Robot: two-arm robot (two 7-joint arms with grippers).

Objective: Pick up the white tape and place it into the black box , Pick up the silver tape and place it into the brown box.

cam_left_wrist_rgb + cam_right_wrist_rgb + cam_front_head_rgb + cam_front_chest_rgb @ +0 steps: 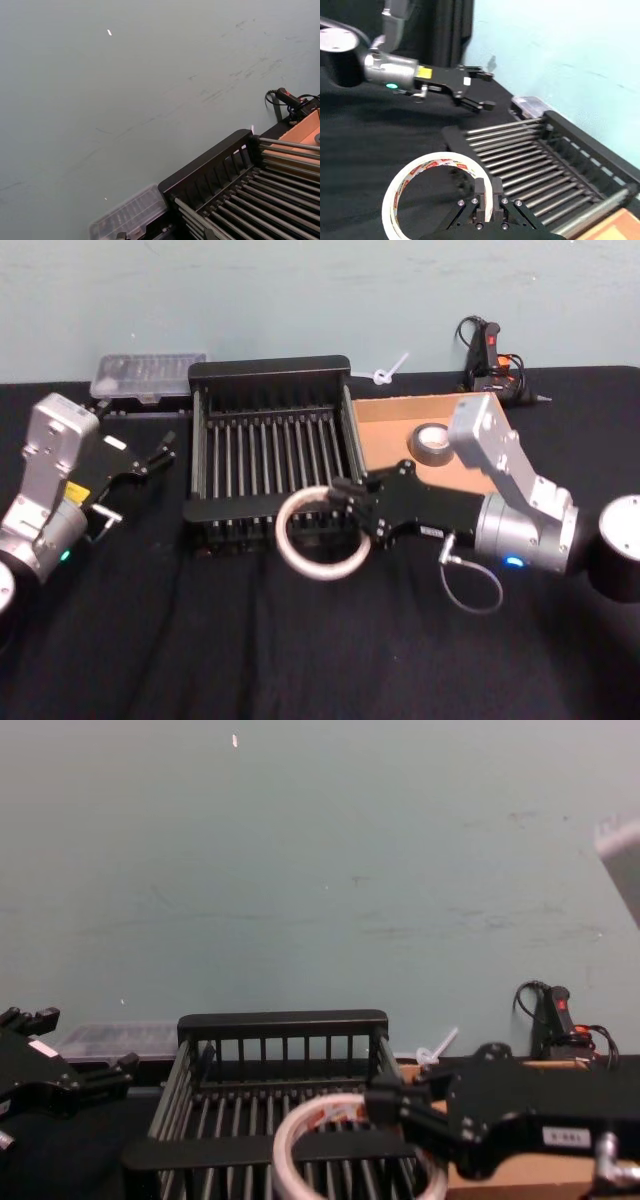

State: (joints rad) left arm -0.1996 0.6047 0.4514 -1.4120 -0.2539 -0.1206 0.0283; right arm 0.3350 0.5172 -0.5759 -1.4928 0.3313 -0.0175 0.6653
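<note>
Black cloth (300, 650) covers the table, and a pale blue-green wall (300, 290) stands behind it. At nine o'clock in the head view the left gripper (160, 452) is held above the cloth with its fingers spread apart and nothing between them. A clear plastic case (147, 375) lies at eleven o'clock against the wall. The black box (270, 450) sits at the centre. The white tape (322, 532) is clamped at its rim by the right gripper (345, 508) and is held above the near rail of the black box. The brown box (400, 425) lies touching the black box at two o'clock, and the silver tape (432, 441) rests inside it. A black glue gun (490, 360) lies at one o'clock by the wall.
</note>
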